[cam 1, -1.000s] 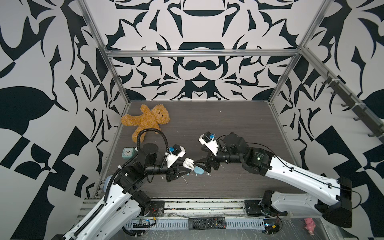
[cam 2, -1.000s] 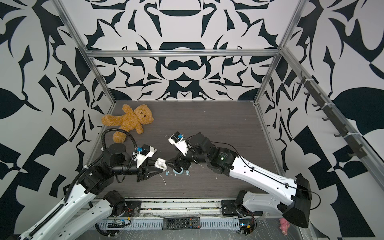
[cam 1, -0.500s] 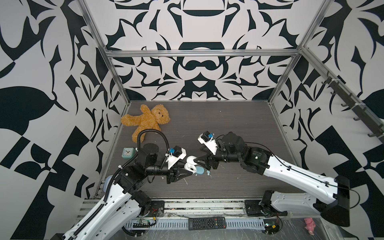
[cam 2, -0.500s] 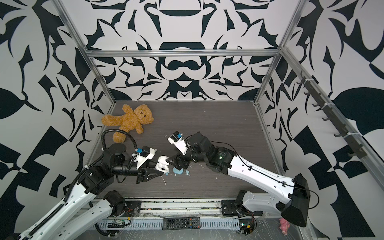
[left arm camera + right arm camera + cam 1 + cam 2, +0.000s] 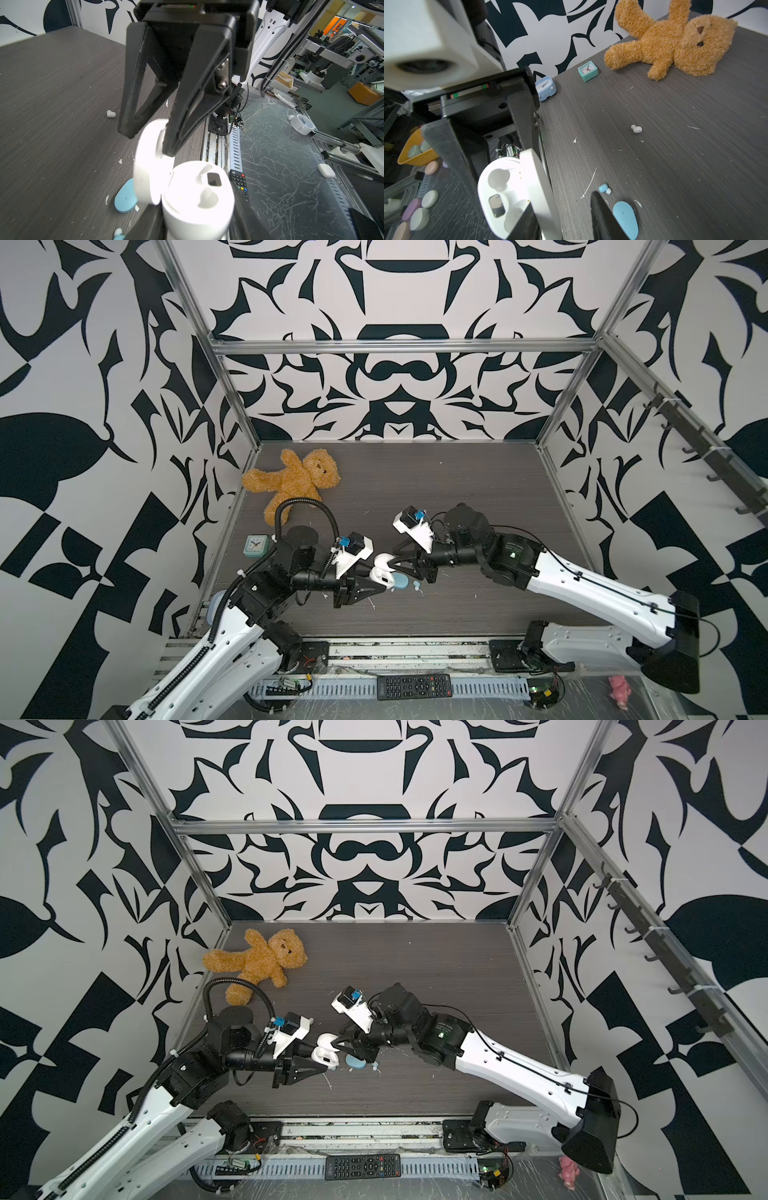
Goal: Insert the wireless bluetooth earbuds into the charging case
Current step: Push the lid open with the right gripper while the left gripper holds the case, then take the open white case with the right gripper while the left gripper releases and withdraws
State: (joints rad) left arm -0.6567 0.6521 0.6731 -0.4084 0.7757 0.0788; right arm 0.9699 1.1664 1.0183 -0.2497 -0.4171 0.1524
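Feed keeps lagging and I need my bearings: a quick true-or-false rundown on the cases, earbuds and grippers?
1. The left gripper holds the white case. True.
2. Its lid is shut. False: it stands open.
3. A white earbud lies loose on the table. True.
4. The right gripper holds the blue case. False: that case lies on the table; the jaws straddle the white lid.
5. The teddy bear lies at the table's far left corner. True.

White charging case (image 5: 197, 197), light blue case (image 5: 125, 197), tan teddy (image 5: 291, 481), grey table (image 5: 457, 489)
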